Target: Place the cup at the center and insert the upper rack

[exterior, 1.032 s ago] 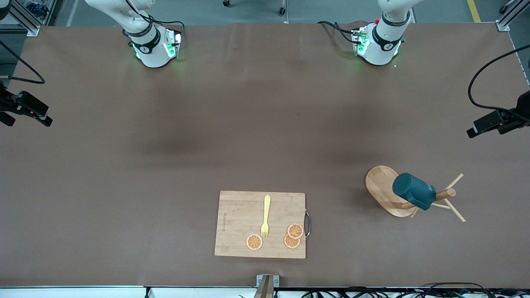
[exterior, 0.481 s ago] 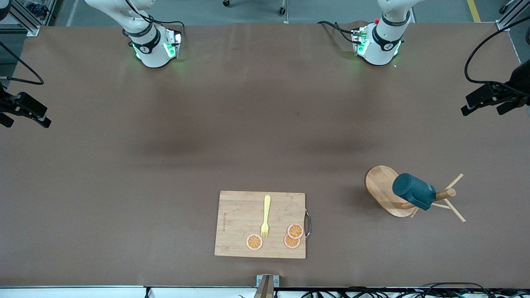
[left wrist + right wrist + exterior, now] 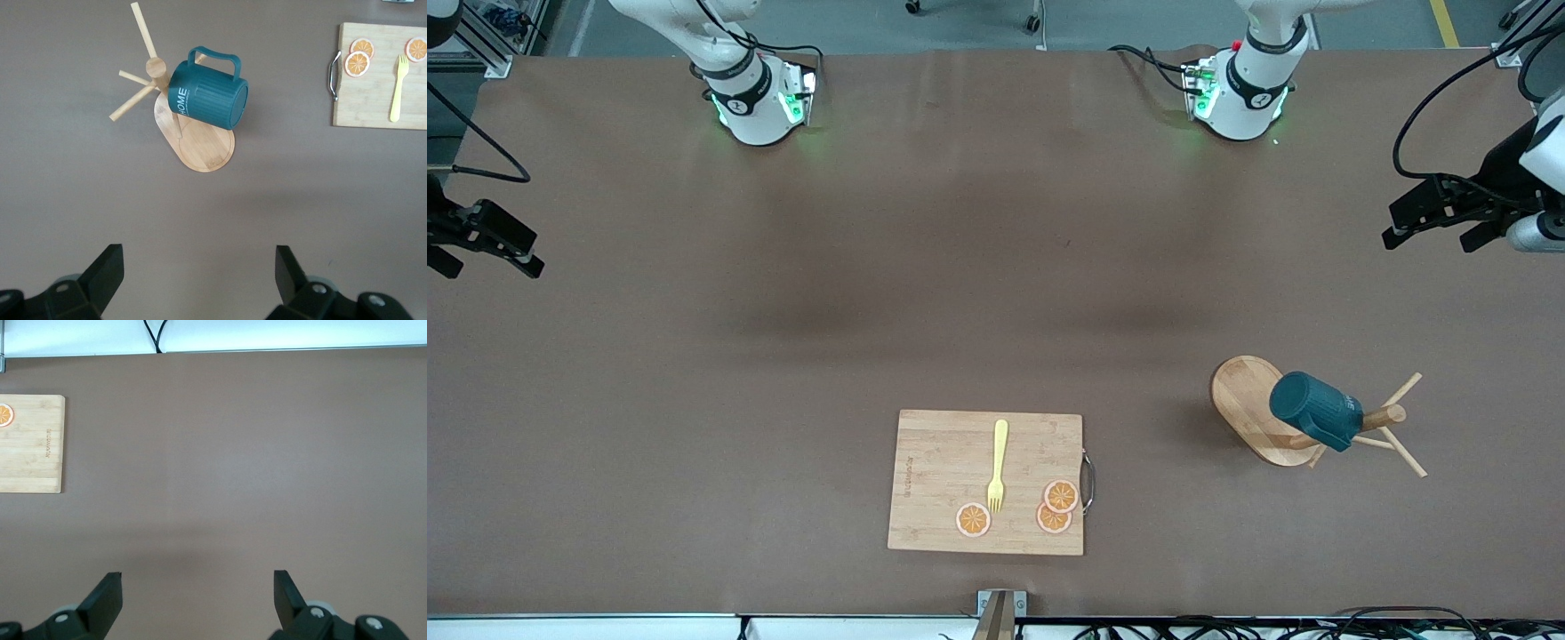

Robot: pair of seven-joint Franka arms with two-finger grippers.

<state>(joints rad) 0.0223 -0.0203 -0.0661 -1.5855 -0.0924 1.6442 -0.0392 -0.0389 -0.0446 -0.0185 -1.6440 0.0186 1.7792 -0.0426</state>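
Both the left pincer (image 3: 1427, 224) and right pincer (image 3: 489, 249) hover wide open and empty; lifting the cup (image 3: 1314, 411) carelessly could topple the upper rack (image 3: 1258, 411).

The ribbed dark teal cup (image 3: 208, 97) is showing white "HOME" lettering; the upper rack (image 3: 1258, 411) is looking pale wood, the fork (image 3: 997, 466) yellow, the slices (image 3: 1055, 507) seemingly orange.

Even overhead light, soft shadows, sharp focus, perhaps slight edge distortion
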